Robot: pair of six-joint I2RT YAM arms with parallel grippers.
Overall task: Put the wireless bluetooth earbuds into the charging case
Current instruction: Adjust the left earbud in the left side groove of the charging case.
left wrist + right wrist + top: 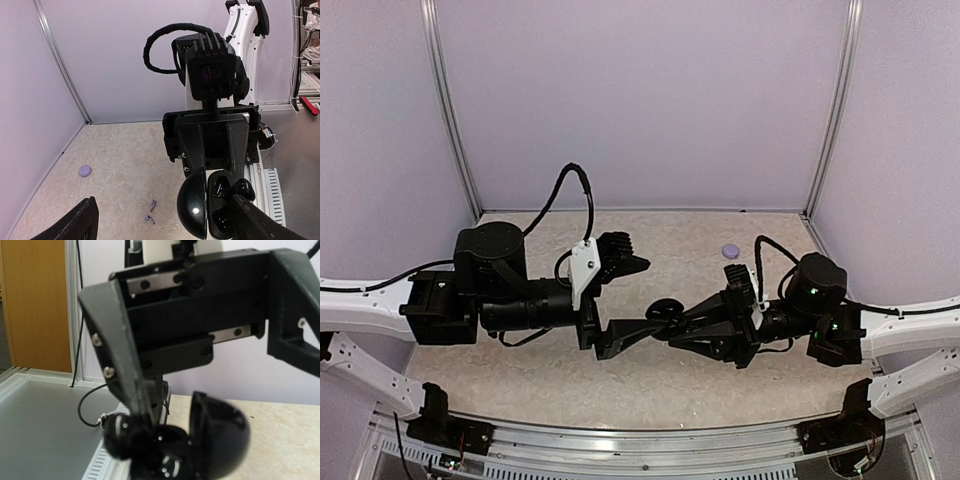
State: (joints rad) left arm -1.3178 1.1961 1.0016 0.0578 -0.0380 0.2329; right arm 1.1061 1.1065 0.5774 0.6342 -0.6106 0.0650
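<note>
The smooth round lavender disc lies on the speckled worktop (125, 150) near two tiny stemmed earbuds (152, 204), while the left tool (651, 292) gapes and the right tool (216, 175) clamps a glossy black clamshell case (194, 205).

This is a robotics lab test cell. Two black-and-white robot arms (520, 300) are mounted at six o'clock on a speckled desk (520, 380). Plain lavender panels (640, 100) set in aluminium posts (453, 110) box the desk in, and a slotted aluminium rail (650, 465) runs along its near edge. Outside the cell, the left wrist view shows cable bundles (312, 47) hanging at three o'clock. The right wrist view shows a wooden panel (35, 305) at nine o'clock, above grey flooring (40, 415).
</note>
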